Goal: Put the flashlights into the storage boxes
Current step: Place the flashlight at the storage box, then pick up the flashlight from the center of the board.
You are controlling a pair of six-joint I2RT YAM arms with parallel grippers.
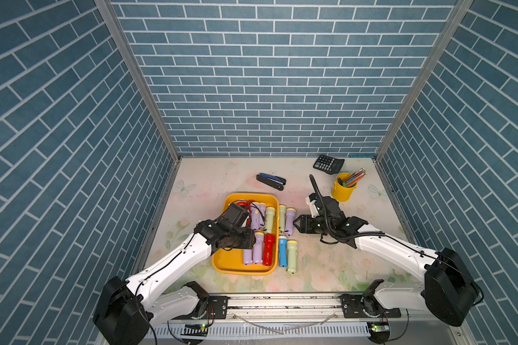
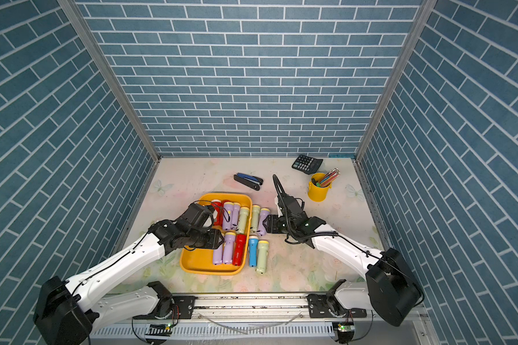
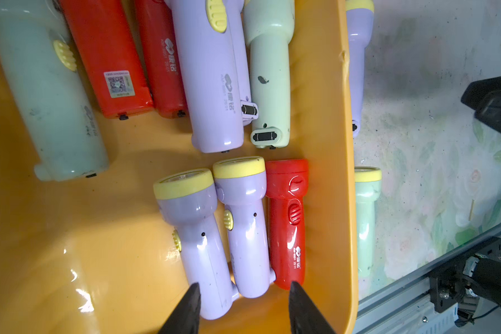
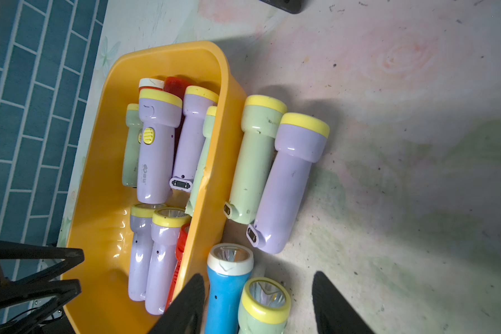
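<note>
The yellow-orange storage box [image 1: 228,263] lies left of centre and holds several flashlights, among them lilac ones [image 3: 243,219], a red one [image 1: 269,254] and a pale green one [image 1: 269,219]. On the table along its right side lie a pale green flashlight [image 1: 282,219], a lilac one [image 1: 290,221], a blue one [image 1: 282,251] and another pale green one [image 1: 292,257]. My left gripper [image 3: 245,286] hangs open over the box, above the butt ends of two lilac flashlights. My right gripper [image 4: 258,276] is open just right of the loose lilac flashlight, holding nothing.
A black calculator [image 1: 328,163] and a yellow pencil cup [image 1: 344,188] stand at the back right. A black and blue hand tool [image 1: 271,180] lies behind the box. Blue brick walls close in three sides; a metal rail [image 1: 281,301] runs along the front.
</note>
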